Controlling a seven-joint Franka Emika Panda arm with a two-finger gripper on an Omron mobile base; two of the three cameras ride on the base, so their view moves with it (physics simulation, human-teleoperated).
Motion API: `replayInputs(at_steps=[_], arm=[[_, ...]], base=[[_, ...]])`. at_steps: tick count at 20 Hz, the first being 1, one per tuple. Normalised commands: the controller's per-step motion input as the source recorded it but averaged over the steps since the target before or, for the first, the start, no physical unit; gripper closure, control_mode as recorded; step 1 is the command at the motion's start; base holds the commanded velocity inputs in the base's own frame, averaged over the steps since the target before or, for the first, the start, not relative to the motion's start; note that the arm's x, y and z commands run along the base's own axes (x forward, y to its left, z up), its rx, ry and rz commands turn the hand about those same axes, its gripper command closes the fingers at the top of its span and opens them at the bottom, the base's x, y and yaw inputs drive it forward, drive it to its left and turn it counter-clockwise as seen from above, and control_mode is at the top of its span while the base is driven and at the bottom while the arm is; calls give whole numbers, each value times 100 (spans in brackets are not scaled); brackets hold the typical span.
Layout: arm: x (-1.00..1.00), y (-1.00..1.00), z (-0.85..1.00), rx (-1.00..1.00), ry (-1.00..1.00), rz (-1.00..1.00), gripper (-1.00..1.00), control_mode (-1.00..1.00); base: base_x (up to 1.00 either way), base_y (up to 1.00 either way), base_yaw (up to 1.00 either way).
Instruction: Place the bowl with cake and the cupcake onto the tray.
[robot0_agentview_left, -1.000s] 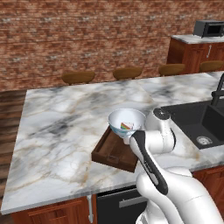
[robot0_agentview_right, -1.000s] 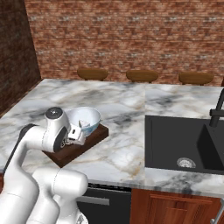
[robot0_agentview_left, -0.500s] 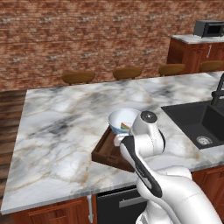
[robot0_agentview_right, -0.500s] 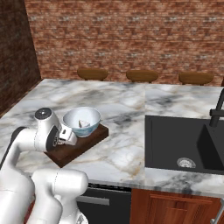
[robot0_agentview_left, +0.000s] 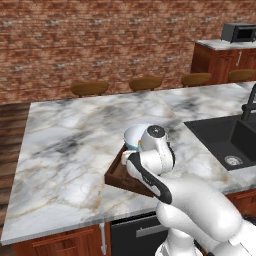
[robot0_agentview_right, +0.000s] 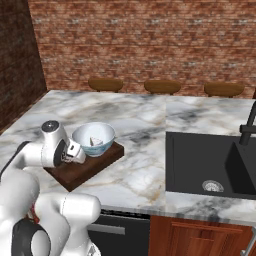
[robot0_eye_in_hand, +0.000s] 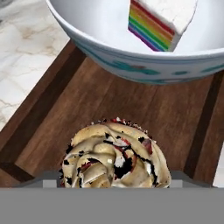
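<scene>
Wooden tray (robot0_eye_in_hand: 52, 109) | cupcake (robot0_eye_in_hand: 114, 155) beside bowl with cake (robot0_eye_in_hand: 144, 39) | sink (robot0_agentview_right: 210, 165) apart

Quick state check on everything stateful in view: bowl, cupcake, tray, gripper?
bowl with cake: upright on the tray, cake wedge inside.
cupcake: upright over the tray floor, near the bowl; contact with the tray or gripper unclear.
tray: flat on the counter, holding the bowl.
gripper: over the tray; jaws hidden.

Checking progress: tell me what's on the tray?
The bowl with a rainbow cake wedge sits on the tray. The cupcake is over its wood floor; its base is hidden, so contact is unclear.
</scene>
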Motion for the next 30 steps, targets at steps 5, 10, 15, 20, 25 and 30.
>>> replayInputs(at_steps=[5,10,15,20,25,30], arm=[[22,5,-7,0,19,-2,100,-100],[6,0,-30,0,14,-1,100,-100],[0,0,-29,0,2,0,100,-100],[0,5,-44,-1,0,0,100,-100],[0,2,-26,-2,0,-1,100,-100],[0,0,0,-1,0,-1,-100,-100]], base=[[0,0,0],[0,0,0],[0,0,0],[0,0,0],[0,0,0],[0,0,0]])
